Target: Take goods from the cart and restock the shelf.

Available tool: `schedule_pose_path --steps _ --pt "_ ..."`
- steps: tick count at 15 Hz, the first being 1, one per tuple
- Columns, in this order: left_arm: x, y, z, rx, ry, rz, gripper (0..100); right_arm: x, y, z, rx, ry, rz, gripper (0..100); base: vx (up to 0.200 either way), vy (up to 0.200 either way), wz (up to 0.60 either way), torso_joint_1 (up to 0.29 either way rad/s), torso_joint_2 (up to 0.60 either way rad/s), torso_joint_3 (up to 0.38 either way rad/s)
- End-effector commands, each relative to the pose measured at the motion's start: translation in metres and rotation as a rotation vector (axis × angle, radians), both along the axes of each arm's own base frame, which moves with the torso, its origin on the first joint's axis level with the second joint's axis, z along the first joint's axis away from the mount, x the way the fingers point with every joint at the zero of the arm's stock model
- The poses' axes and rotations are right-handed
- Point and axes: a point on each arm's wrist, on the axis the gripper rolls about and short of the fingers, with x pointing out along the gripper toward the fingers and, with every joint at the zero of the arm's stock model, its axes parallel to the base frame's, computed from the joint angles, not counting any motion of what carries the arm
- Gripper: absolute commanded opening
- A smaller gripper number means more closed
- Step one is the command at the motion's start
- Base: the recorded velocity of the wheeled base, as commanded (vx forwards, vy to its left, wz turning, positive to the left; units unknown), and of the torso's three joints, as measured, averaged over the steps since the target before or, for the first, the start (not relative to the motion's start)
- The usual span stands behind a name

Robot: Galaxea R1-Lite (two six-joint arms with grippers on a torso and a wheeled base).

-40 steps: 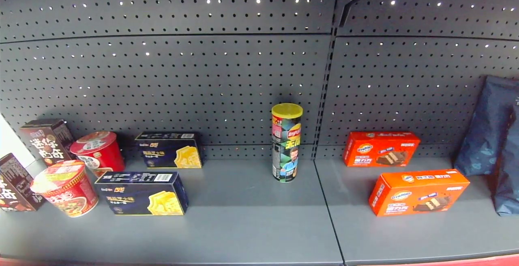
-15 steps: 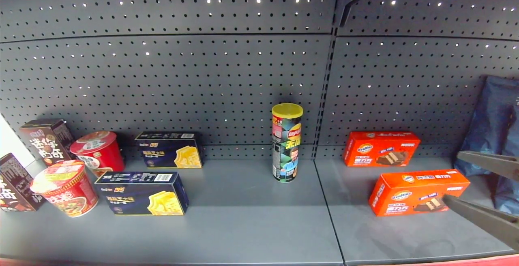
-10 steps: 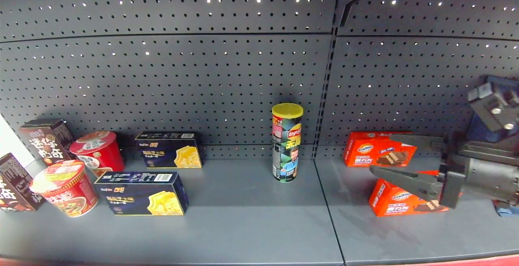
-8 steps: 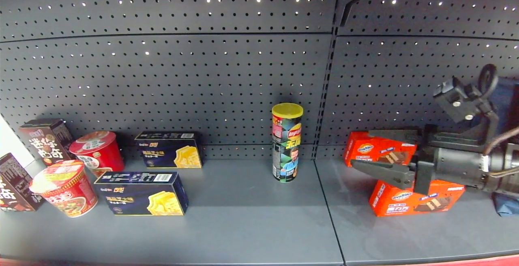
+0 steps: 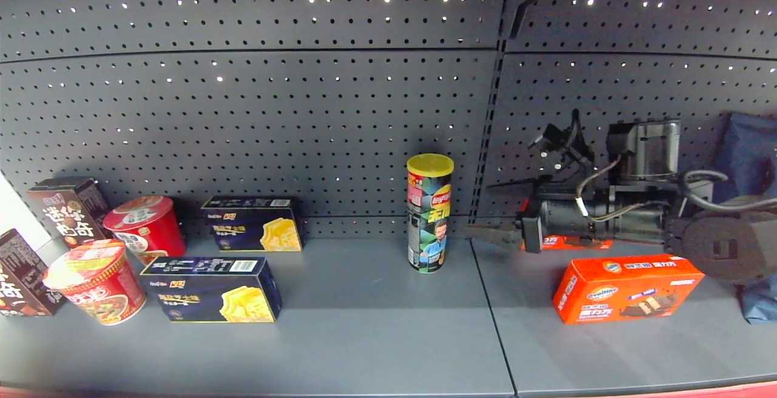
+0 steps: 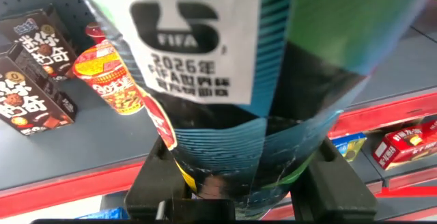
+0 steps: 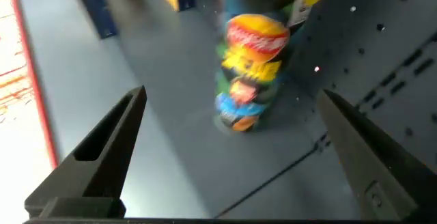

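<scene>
A chips can (image 5: 430,213) with a yellow lid stands upright at the back middle of the grey shelf (image 5: 376,331). My right gripper (image 5: 479,208) hovers just right of it, open, its fingers pointing at the can. In the right wrist view the can (image 7: 249,74) stands ahead between the spread fingers (image 7: 102,156) of the right gripper (image 7: 232,98). My left gripper (image 6: 246,176) is shut on a second chips can (image 6: 225,53), a green and blue one, held in front of the shelf's red front edge.
Two noodle cups (image 5: 100,279), two brown boxes (image 5: 70,210) and two dark blue boxes (image 5: 212,289) fill the shelf's left part. Two orange boxes (image 5: 625,286) lie right, the back one mostly behind my right arm. Blue bags (image 5: 743,155) stand far right. Pegboard (image 5: 273,113) closes the back.
My right arm came in from the right edge and swept left over the orange boxes, gripper open, until it reached the standing can. The goods on the shelf stayed put.
</scene>
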Motion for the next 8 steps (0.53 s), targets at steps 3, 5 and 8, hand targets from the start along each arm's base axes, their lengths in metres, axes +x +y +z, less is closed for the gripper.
schedule_pose_path --steps 3,5,8 --pt "0.002 0.0 -0.006 0.006 0.019 0.002 0 0.042 0.025 -0.021 -0.009 0.022 0.018 100 0.0 0.0 0.0 0.0 0.0 0.0" --pt "0.002 -0.001 -0.007 0.006 0.023 0.004 0 0.047 0.028 -0.026 -0.012 0.029 0.021 100 0.0 0.0 0.0 0.0 0.0 0.0" --pt "0.001 0.0 -0.008 0.004 0.017 0.008 0 0.063 0.038 -0.045 -0.024 0.058 0.025 100 0.0 0.0 0.0 0.0 0.0 0.0"
